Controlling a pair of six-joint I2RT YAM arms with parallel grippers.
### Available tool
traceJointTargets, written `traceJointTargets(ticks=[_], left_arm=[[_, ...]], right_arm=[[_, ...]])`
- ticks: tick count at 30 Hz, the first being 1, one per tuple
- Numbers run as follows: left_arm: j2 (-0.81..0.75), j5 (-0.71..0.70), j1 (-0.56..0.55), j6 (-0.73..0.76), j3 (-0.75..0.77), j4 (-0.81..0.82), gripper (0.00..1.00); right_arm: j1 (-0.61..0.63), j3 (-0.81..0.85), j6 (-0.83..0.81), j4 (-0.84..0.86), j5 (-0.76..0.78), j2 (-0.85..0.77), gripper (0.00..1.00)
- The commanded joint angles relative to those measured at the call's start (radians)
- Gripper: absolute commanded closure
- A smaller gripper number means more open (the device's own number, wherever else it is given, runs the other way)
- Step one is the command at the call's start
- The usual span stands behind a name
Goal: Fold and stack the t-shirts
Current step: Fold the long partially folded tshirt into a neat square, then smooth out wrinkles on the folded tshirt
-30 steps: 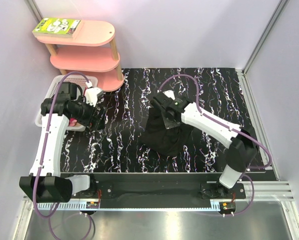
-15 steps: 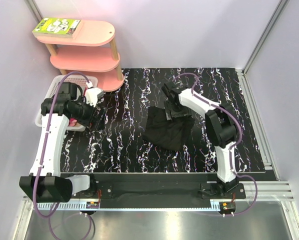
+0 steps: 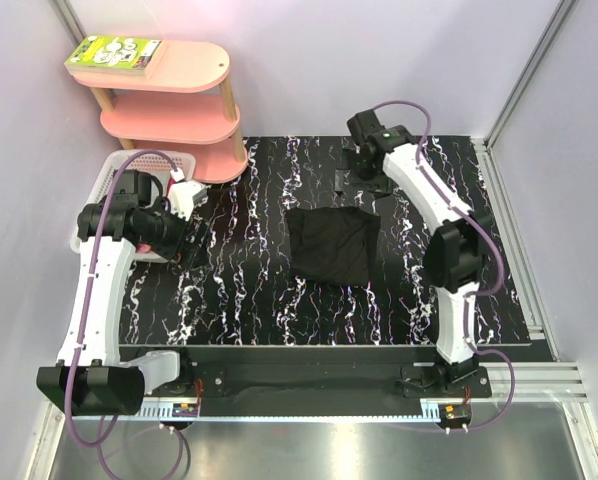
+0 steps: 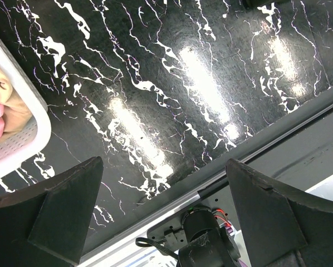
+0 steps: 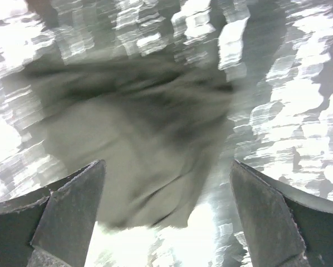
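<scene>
Now the black cloth t-shirt (image 3: 329,243) lies free, both arms open-jawed

From above, it sits folded roughly square in the middle of the black marbled table (image 3: 249,300). The right gripper (image 3: 356,181) hovers beyond its far edge, and the left gripper (image 3: 192,240) is near the white plastic lattice basket (image 3: 99,190) at left. Left wrist: jaws wide, nothing between. Right wrist, blurred: jaws wide above the shirt. Limp and light, it likely needs pinching at a folded edge.
</scene>
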Motion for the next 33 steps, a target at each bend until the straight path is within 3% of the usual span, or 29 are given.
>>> traceJointTargets(ticks=[1,2,5,10,16,21,28,33], left_arm=[[-0.018,0.026,0.003,0.01,0.019,0.013,0.02],[-0.017,0.029,0.003,0.007,0.019,0.011,0.02],[-0.018,0.031,0.005,0.004,0.019,0.008,0.02],[-0.035,0.017,0.003,0.012,0.008,0.003,0.02],[-0.044,0.01,0.005,0.013,0.01,0.0,0.02],[-0.043,0.005,0.003,0.018,0.013,-0.003,0.02],[-0.032,0.014,0.005,0.015,0.036,-0.007,0.01],[-0.023,0.013,0.005,0.015,0.076,-0.032,0.02]], right_arm=[[0.002,-0.129,0.144,0.099,-0.533,-0.15,0.0],[0.002,-0.219,0.165,0.175,-0.692,-0.153,0.0],[0.002,-0.41,0.282,0.378,-0.869,-0.166,0.0],[-0.011,-0.537,0.372,0.507,-0.935,-0.136,0.0],[-0.019,-0.567,0.339,0.506,-0.948,0.006,0.0],[-0.019,-0.593,0.308,0.498,-0.962,0.024,0.0],[-0.119,-0.364,0.219,0.322,-0.872,-0.116,0.0],[-0.252,-0.112,0.173,0.22,-0.846,0.003,0.0]])
